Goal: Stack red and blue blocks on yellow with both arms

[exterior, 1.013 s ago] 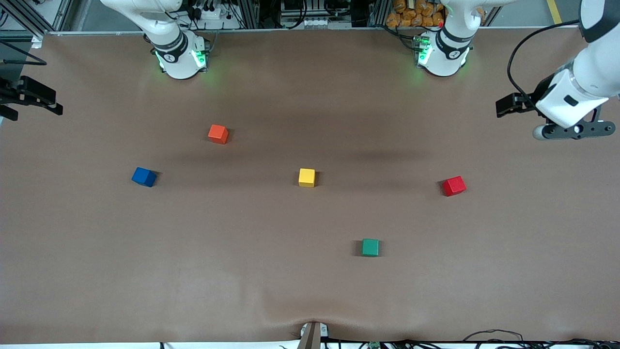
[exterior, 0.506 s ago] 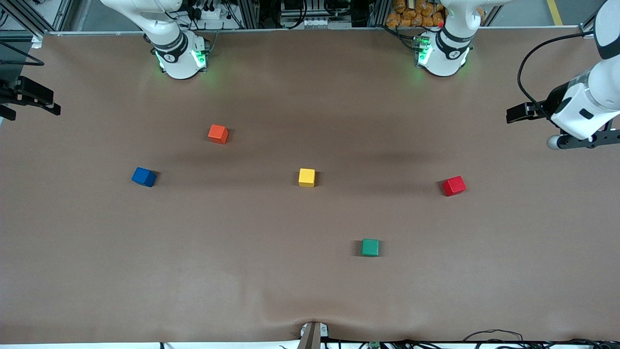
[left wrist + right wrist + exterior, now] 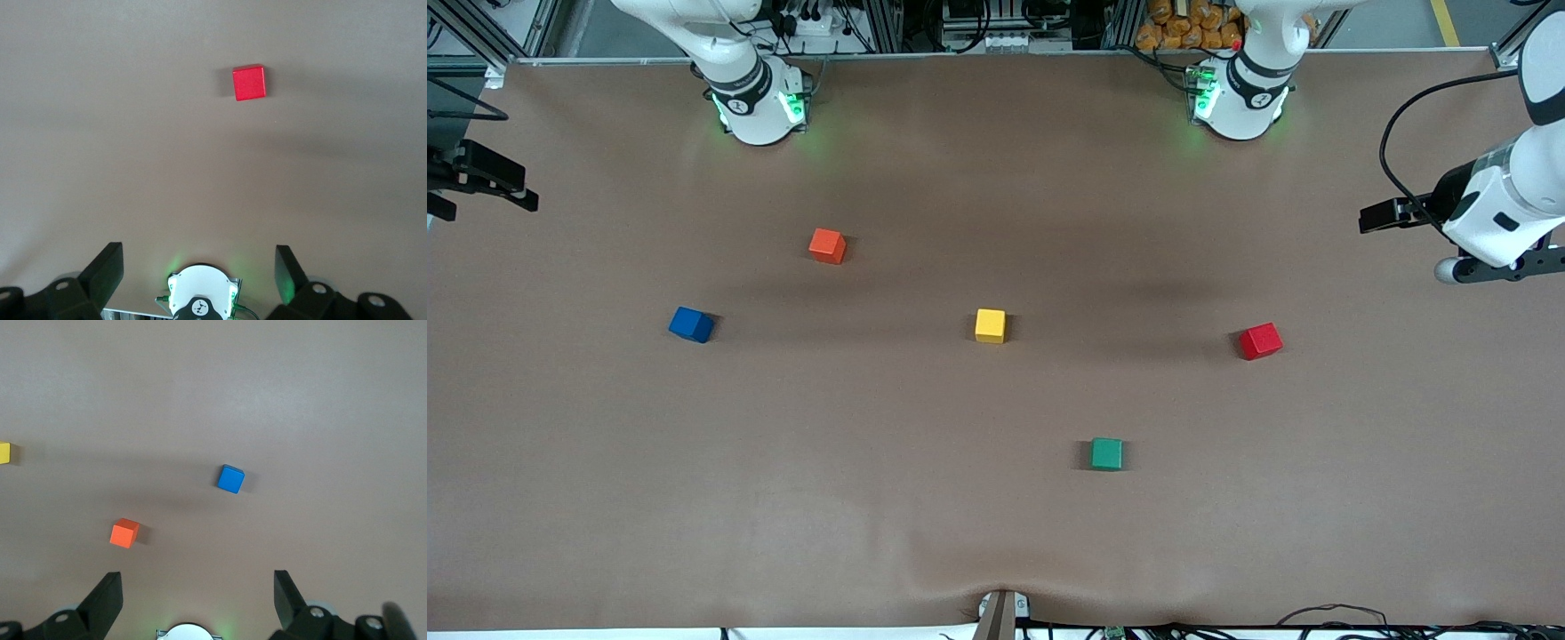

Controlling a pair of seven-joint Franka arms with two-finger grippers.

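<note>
Cubes unstacked: red block (image 3: 1260, 341), blue block (image 3: 691, 324), yellow (image 3: 990, 325).

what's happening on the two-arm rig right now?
Nothing is stacked yet. The yellow cube sits mid-table, the blue cube toward the right arm's end, the red cube toward the left arm's end, each alone on the table. The left claw hangs open, high over its end of the table with the red cube in view. The right claw is open too, high over its end. Orange and green cubes lie untouched.
</note>
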